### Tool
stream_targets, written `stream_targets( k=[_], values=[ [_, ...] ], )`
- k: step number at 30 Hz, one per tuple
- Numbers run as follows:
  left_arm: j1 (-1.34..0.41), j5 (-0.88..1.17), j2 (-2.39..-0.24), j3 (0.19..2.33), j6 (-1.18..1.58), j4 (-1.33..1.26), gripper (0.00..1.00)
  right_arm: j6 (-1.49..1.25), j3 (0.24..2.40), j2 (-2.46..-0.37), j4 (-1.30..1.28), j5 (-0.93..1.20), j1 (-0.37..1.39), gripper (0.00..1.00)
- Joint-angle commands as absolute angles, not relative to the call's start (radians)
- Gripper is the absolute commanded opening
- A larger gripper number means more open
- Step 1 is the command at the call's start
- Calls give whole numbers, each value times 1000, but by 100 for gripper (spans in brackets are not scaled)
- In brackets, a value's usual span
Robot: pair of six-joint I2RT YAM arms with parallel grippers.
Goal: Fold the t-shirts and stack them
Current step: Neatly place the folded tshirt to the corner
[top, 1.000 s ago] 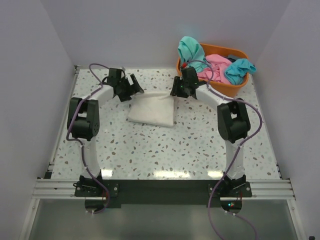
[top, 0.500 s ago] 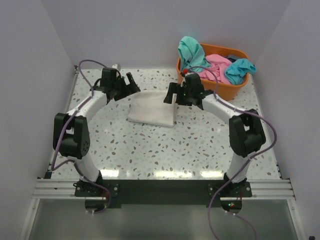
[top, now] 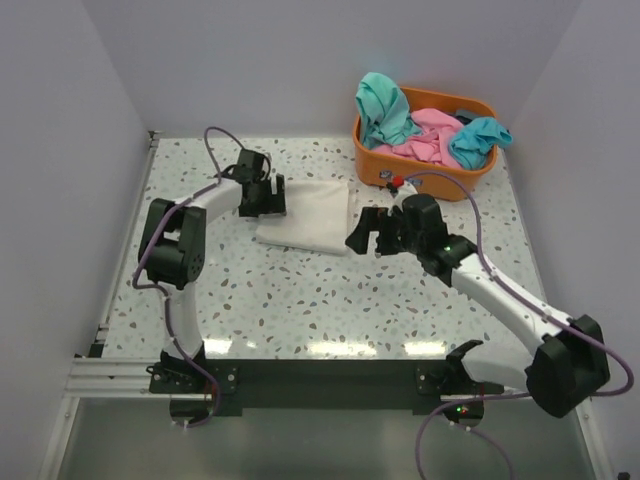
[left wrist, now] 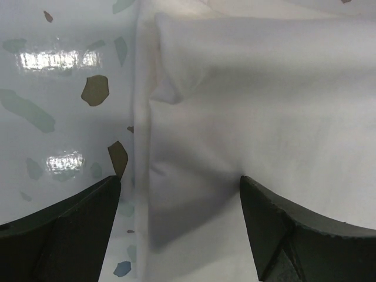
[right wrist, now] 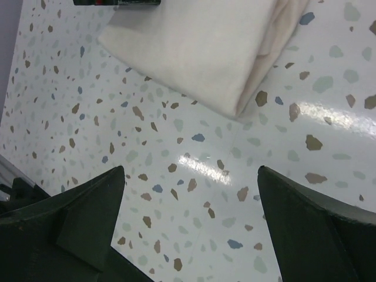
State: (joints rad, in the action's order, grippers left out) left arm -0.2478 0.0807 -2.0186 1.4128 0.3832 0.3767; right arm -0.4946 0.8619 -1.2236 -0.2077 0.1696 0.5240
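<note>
A: Tools, status?

B: L tool (top: 270,196) is seen w/ jaws apart and nothing clamped. It's held low at the left edge of the cream shirt (top: 312,213), and in the wrist view that edge is framed between the fingers. Contact can't be told. R tool (top: 362,231) is spread wide too, w/ nothing held. It's placed over bare surface (top: 300,295), just beside the shirt's near right corner.

A: And the shirt itself?

B: It's folded into a compact rectangle and laid flat on the far half of the surface, between the two tools. No print is shown on the upper face. A small pucker is seen along the left edge; otherwise the folds look tidy.

A: So what's counted as done?

B: One shirt is judged folded and set down, prob. as the base of the stack.

A: What's left?

B: Teal shirts (top: 381,101) and a pink shirt (top: 432,136) are heaped unfolded in the basket (top: 440,177) at the far right. The exact no. of garments can't be told, and sth dark is glimpsed among them. Each is to be pulled out, folded and stacked on the cream one. The task is judged early, w/ most of it not yet done.
</note>
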Motion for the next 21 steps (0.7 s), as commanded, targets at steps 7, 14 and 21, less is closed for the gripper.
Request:
stream_targets(
  k=[7,14,21],
  values=[
    [-365,-281,-2120,1557,334,511,69,-494,792,-968,-400,34,523,99],
    [-373,-348,-2184,1591,333,548,0,-483,752,-841,-426,-17,522,99],
    [-353,-627,-2149,1612,233,534,0,-468,758,-877,-443,-158,522,99]
  ],
)
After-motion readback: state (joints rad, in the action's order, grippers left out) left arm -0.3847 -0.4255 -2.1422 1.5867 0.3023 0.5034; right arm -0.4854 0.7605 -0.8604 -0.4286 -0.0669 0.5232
